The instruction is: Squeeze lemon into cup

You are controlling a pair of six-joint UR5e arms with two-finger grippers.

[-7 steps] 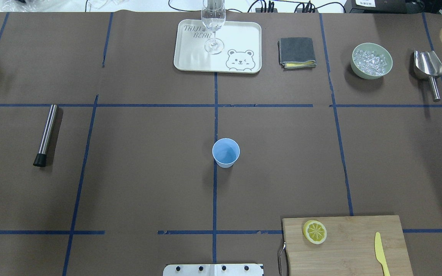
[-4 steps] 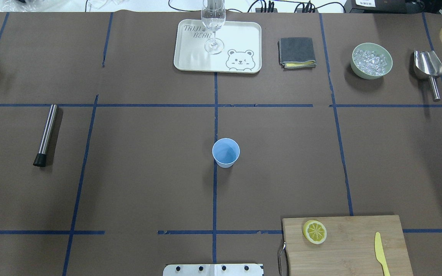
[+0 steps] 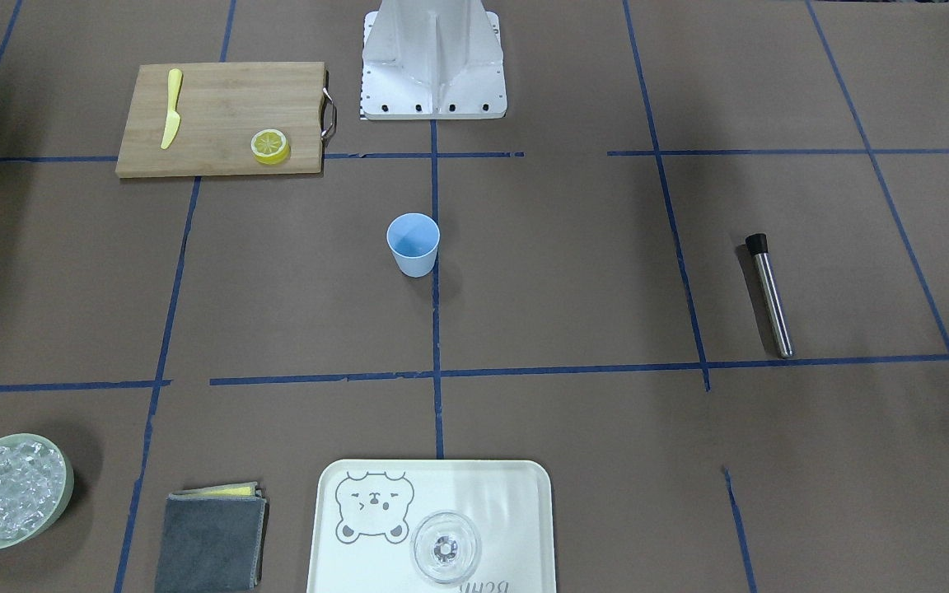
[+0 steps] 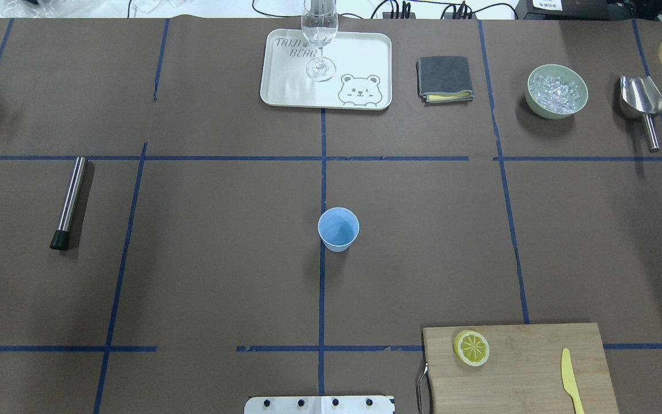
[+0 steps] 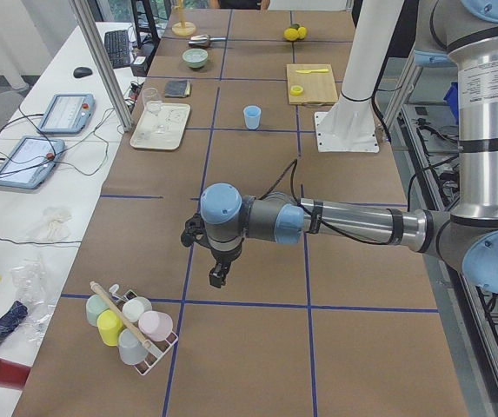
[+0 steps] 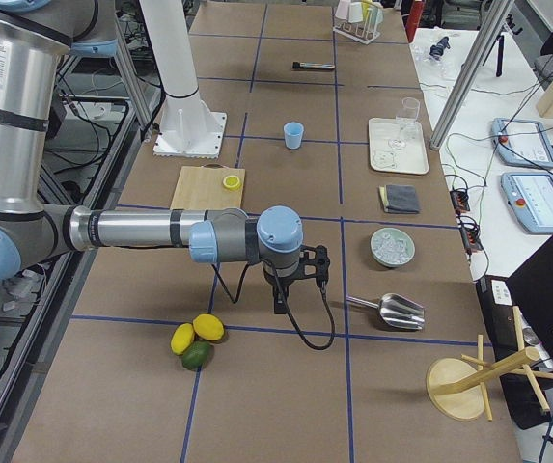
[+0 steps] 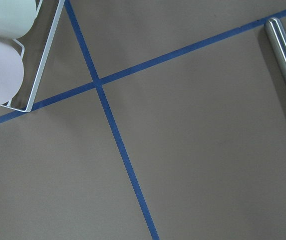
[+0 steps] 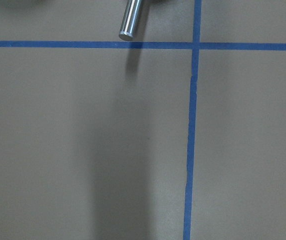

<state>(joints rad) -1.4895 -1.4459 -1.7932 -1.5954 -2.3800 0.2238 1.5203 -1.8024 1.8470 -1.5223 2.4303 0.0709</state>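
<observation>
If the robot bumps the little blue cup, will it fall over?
Quite possibly. The cup looks empty and thin-walled, so it is probably light and would slide or tip from a small knock. Its base looks narrower than its mouth, which likely makes it easier to topple. Plastic like this probably would not break.

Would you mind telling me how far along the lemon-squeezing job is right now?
Nothing looks done: the lemon lies untouched on the cutting board, and the cup stands upright mid-table, seemingly empty. No step is in hand: the left pincer and right pincer hang above the table near opposite ends, away from both. Left: grasp the lemon, carry it over the cup, squeeze.
</observation>
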